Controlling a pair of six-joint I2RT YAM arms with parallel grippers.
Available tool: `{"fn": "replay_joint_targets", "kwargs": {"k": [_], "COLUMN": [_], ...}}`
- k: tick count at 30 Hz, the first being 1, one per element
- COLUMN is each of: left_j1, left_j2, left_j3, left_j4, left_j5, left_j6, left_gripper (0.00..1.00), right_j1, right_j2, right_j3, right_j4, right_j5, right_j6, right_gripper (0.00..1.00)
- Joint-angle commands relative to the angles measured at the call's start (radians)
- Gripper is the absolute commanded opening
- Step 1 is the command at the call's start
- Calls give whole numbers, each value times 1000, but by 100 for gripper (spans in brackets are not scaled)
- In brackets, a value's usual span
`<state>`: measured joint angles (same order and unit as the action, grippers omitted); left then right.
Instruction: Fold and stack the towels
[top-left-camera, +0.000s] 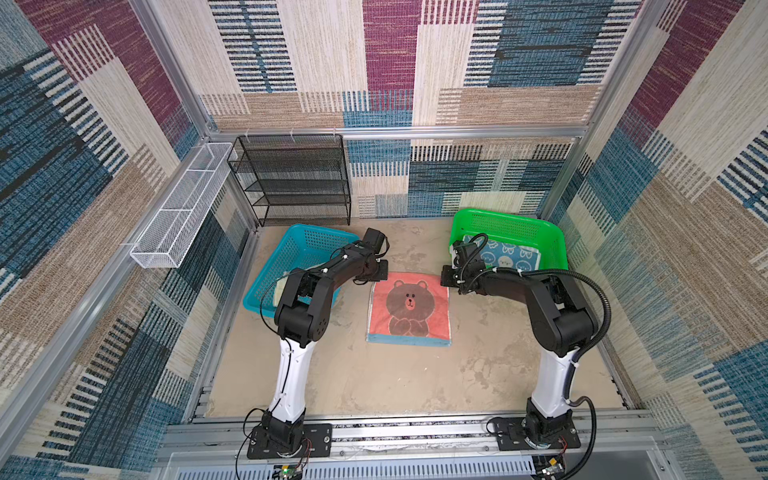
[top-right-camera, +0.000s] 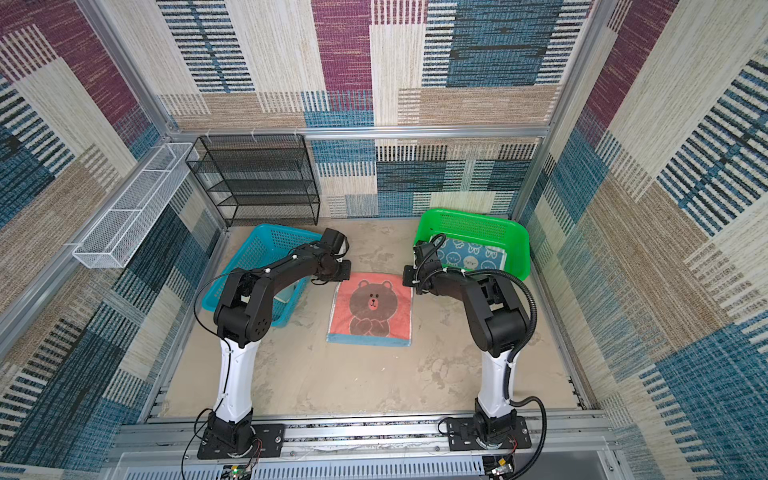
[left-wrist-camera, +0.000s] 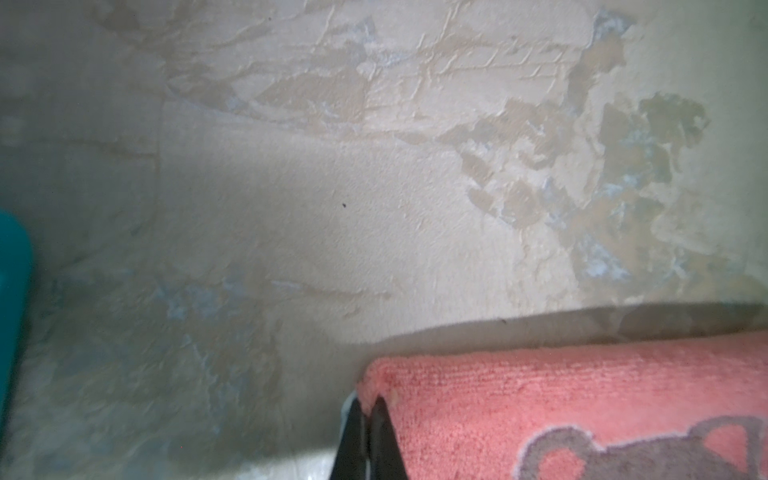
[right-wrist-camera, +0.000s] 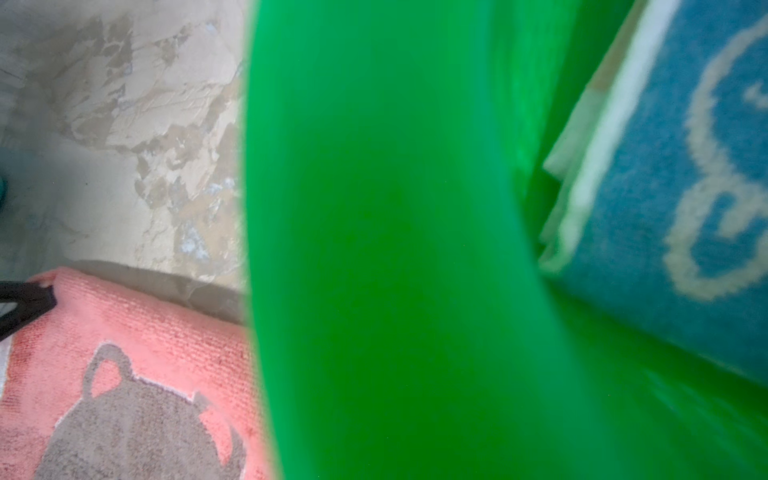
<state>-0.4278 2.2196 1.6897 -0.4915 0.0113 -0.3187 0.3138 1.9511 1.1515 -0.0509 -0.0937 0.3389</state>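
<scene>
The coral towel with the brown bear (top-left-camera: 409, 307) lies flat mid-table, a blue strip along its near edge. My left gripper (left-wrist-camera: 368, 404) is shut on its far left corner, also seen in a top view (top-left-camera: 376, 277). My right gripper (top-left-camera: 446, 281) sits shut at the far right corner, its fingertips hidden under the wrist. The towel's far edge (left-wrist-camera: 561, 361) stands slightly off the table with shadow beneath. The blue towel with white rabbit faces (top-left-camera: 505, 253) lies folded in the green basket (top-left-camera: 511, 220). A cream cloth (top-left-camera: 280, 289) shows in the blue basket (top-left-camera: 307, 241).
The green basket's rim (right-wrist-camera: 395, 249) fills the right wrist view, close to that gripper. The blue basket stands just left of the left arm. A black mesh shelf (top-left-camera: 295, 178) is at the back left. A white wire tray (top-left-camera: 183, 208) hangs on the left wall.
</scene>
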Motion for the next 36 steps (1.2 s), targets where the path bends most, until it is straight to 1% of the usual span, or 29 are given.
{"fn": "replay_joint_targets", "kwargs": {"k": [1,7,13,23,27,31,36], "left_j1": [1,1,0,0,0,-3,-34], "left_j2": [-14,-106,-247,-427,-487,-541,-604], "left_j3": [-3,-89,-230,-399,-467,-538,-637], "left_j4": [-16,47,183,355,387,397,397], "left_j5": [25,15,-9,-31,-24,26,30], "left_j6": [1,26,67,130,130,120,91], "left_gripper": [0,0,0,0,0,0,0], "right_j1": [0,0,0,-6,-6,-6,-7], "right_j2": [-21,-76,-157,-264,-308,-353,-427], "right_j3": [-5,-41,-70,-109,-148,-194,-279], "right_j4": [27,55,75,98,106,100,100], "right_j5": [-11,-10,-25,-20,-45,-88,-131], "right_j6": [-8,-18,-32,-65,-69,-74,-69], "right_gripper": [1,0,0,0,0,0,0]}}
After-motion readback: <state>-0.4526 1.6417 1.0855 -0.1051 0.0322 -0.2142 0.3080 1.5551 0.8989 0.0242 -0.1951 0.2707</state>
